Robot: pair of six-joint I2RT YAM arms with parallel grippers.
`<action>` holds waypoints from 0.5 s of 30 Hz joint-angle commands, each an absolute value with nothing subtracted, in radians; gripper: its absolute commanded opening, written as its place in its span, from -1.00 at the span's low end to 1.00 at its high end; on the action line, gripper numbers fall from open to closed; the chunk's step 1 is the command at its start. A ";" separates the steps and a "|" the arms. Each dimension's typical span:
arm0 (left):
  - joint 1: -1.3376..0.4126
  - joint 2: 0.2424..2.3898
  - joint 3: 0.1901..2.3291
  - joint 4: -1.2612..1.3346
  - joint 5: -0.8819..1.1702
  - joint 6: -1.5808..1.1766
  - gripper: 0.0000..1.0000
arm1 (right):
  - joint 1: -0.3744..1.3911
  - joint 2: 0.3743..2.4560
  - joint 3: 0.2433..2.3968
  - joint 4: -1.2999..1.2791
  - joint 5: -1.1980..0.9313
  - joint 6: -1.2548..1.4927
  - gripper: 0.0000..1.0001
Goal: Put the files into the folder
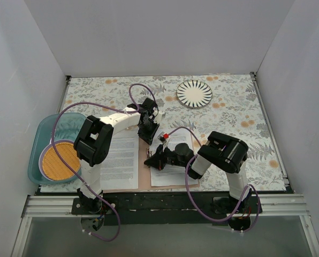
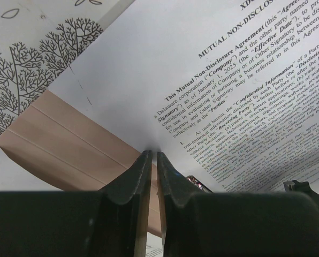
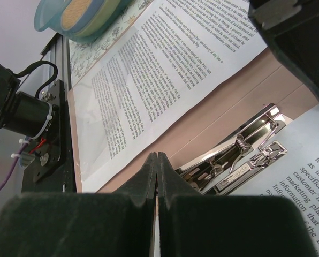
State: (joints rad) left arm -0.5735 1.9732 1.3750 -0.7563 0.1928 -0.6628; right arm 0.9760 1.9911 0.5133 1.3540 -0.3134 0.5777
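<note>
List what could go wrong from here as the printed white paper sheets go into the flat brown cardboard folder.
1. The left gripper appears to pinch only the very edge of one white printed paper sheet, so the sheet may slip out or crease.
2. The silver metal fastener stands raised on the brown cardboard folder, right beside the shut right gripper. A sheet sliding in could snag on it.

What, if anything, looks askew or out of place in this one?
One sheet is not lying flat: it rises off the open folder, its edge pinched in the jaws of the left gripper. The folder's metal fastener looks raised. Nothing looks spilled or torn.
</note>
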 commanded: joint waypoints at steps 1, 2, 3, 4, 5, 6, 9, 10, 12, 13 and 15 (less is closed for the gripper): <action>-0.574 2.033 1.358 -0.784 0.126 -0.652 -0.81 | 0.992 2.069 0.459 1.131 -0.325 0.560 -0.97; -0.572 2.033 1.358 -0.785 0.127 -0.652 -0.81 | 0.992 2.072 0.459 1.131 -0.327 0.563 -0.97; -0.572 2.033 1.358 -0.784 0.130 -0.650 -0.81 | 0.992 2.075 0.459 1.131 -0.325 0.564 -0.97; -0.571 2.034 1.358 -0.784 0.129 -0.652 -0.82 | 0.992 2.079 0.459 1.128 -0.325 0.566 -0.97; -0.571 2.034 1.356 -0.784 0.129 -0.652 -0.82 | 0.992 2.082 0.457 1.127 -0.325 0.568 -0.97; -0.571 2.034 1.356 -0.782 0.132 -0.650 -0.82 | 0.992 2.085 0.456 1.126 -0.325 0.569 -0.97; -0.569 2.031 1.353 -0.782 0.130 -0.650 -0.82 | 0.989 2.095 0.449 1.126 -0.321 0.577 -0.97; -0.569 2.031 1.351 -0.781 0.130 -0.649 -0.83 | 0.989 2.098 0.448 1.129 -0.322 0.578 -0.97; -0.568 2.031 1.350 -0.779 0.133 -0.649 -0.83 | 0.988 2.108 0.442 1.134 -0.324 0.584 -0.97; -0.566 2.031 1.348 -0.779 0.132 -0.650 -0.83 | 0.988 2.111 0.440 1.134 -0.322 0.587 -0.97; -0.565 2.033 1.345 -0.778 0.133 -0.649 -0.83 | 0.985 2.121 0.436 1.137 -0.324 0.592 -0.97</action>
